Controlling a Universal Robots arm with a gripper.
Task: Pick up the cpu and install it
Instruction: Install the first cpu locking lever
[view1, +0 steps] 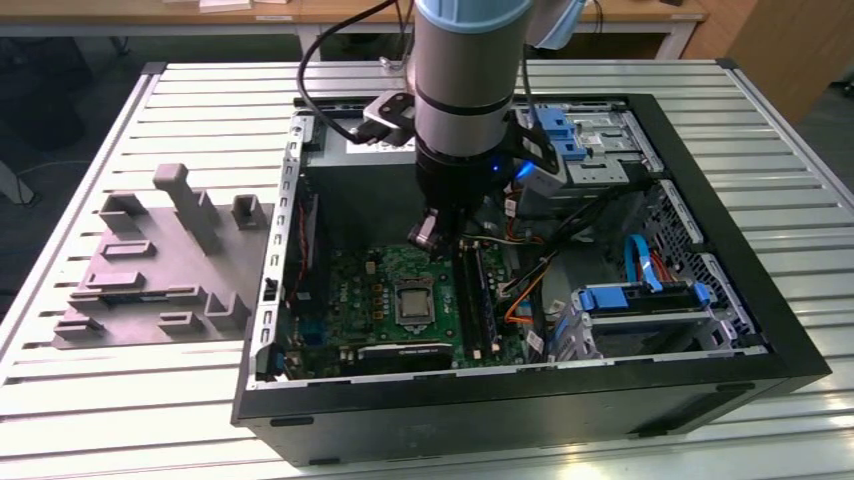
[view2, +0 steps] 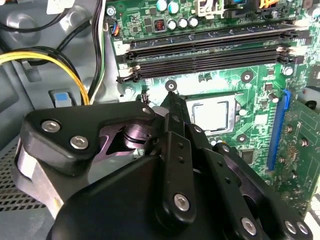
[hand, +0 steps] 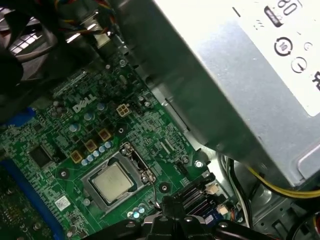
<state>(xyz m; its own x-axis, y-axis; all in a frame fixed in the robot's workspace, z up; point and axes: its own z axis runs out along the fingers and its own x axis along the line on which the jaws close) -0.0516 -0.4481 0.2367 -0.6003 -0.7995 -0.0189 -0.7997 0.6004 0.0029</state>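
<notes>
The cpu (hand: 112, 181), a small pale silver square, lies flat inside the metal-framed socket (hand: 142, 167) of the green board. It also shows in the second wrist view as the cpu (view2: 211, 112) and in the exterior view as the cpu (view1: 414, 301). My gripper (view2: 170, 98) hangs inside the open computer case, above the board and just beside the socket, its tip clear of the chip. Its jaws are shut with nothing held between them. In the exterior view the gripper (view1: 430, 238) sits below the arm's wrist, slightly behind the socket.
A grey power-supply box (hand: 240, 75) stands close beside the arm. Black memory slots (view2: 210, 50) run past the socket. Yellow and black cables (view2: 60, 60) and blue drive brackets (view1: 641, 298) crowd the case. A grey moulded tray (view1: 167, 265) lies on the slatted table at the exterior view's left.
</notes>
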